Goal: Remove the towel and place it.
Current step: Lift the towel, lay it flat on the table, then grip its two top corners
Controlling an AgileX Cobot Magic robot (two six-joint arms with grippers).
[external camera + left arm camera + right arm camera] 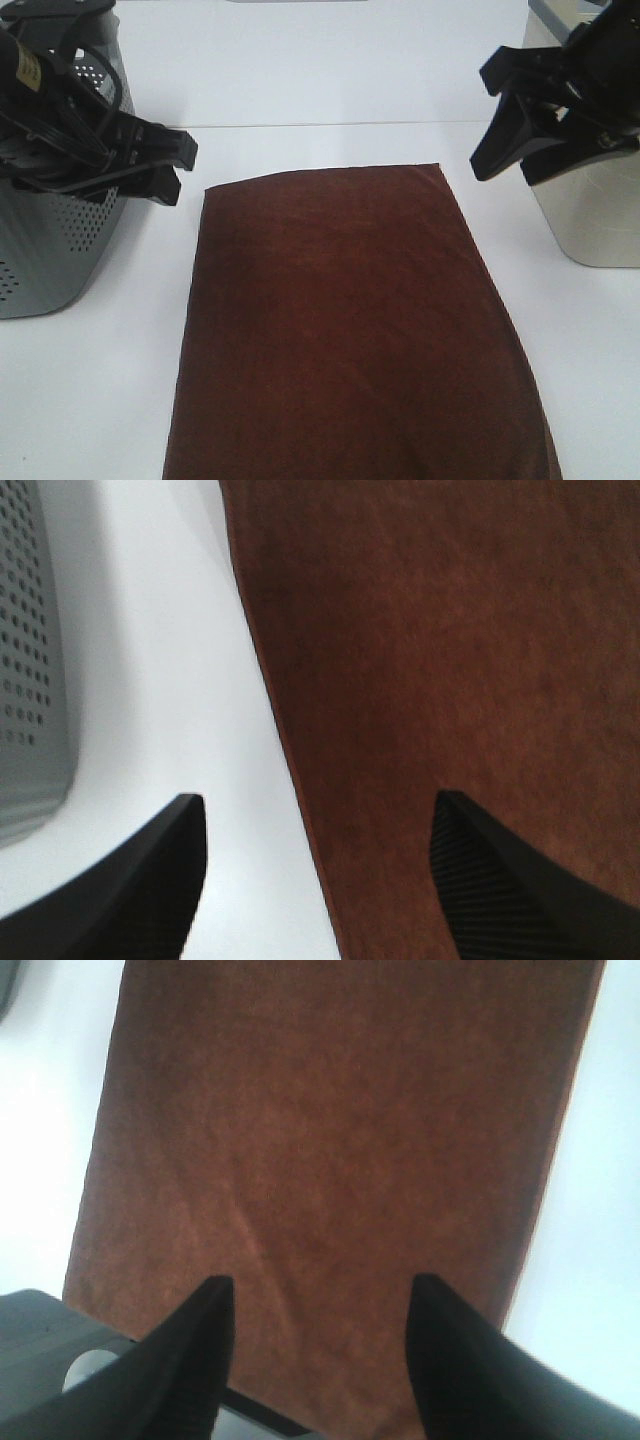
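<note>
Count, towel: one towel (360,330).
Count, tools: two, the left tool (185,172) and the right tool (482,122).
Count, containers: two, one perforated bin (50,240) and one cream container (590,220).
Count, support surfaces: one tabletop (320,80).
Towel, location: flat on the tabletop, from the centre of the exterior high view down to 6 o'clock, where the picture edge cuts it off.
Towel, shape: a large rectangle, with its long sides running from 12 to 6 o'clock and its far corners slightly rounded.
Towel, material: dark reddish-brown cloth with a short matt nap, smooth apart from a few faint creases.
Left tool, location: at 10 o'clock of the towel, by its far left corner.
Left tool, state: black jaws spread wide with nothing between them. In the left wrist view (318,805), one jaw hangs over bare tabletop and the other over the cloth.
Right tool, location: at 2 o'clock of the towel, in front of the cream container.
Right tool, state: black jaws spread with nothing pinched. In the right wrist view (322,1282), both jaws hang over the cloth.
Perforated bin: grey metal-looking walls with rows of round holes, at 9 o'clock of the towel and near it.
Cream container: smooth pale walls with rounded corners, at 3 o'clock of the towel.
Tabletop: white, plain and matt.
</note>
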